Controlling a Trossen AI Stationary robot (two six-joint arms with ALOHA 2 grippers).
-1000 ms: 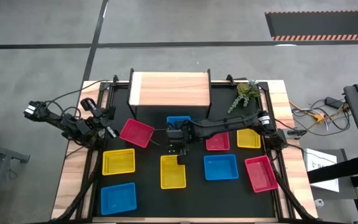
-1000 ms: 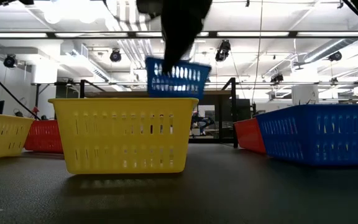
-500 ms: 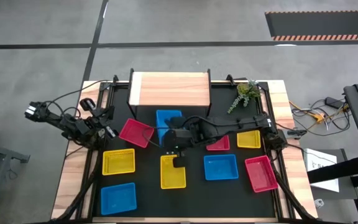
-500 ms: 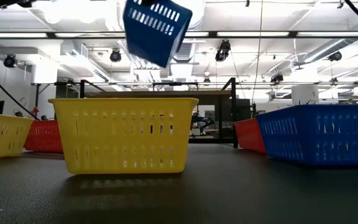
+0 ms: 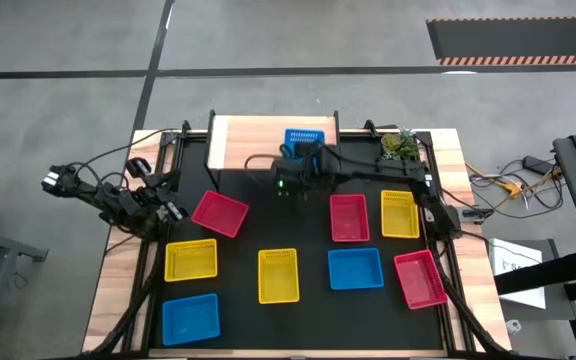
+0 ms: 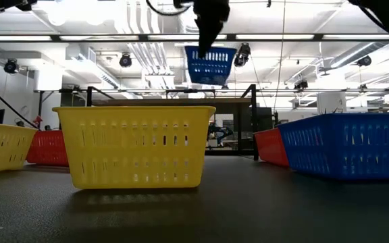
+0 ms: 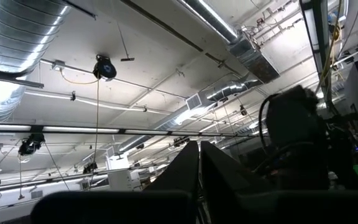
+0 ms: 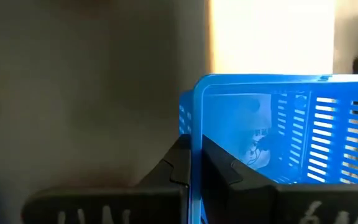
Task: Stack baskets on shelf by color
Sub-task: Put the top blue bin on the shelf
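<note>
Since half a second ago we are seeing the right gripper [image 5: 290,165] carrying the blue basket [image 5: 304,142] from above the table's middle up toward twelve o'clock, over the shelf [image 5: 243,143]. Our right arm is reaching long across the table from three o'clock, its fingers [image 8: 179,168] clamping the basket's wall, the basket hanging tilted high in the low view. Our left gripper [image 5: 175,212] is waiting at nine o'clock, closed and empty, just beside a red basket [image 5: 219,213].

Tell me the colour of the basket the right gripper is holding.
Blue. The right gripper is shut on the blue basket's rim, clearest in the right wrist view.
</note>
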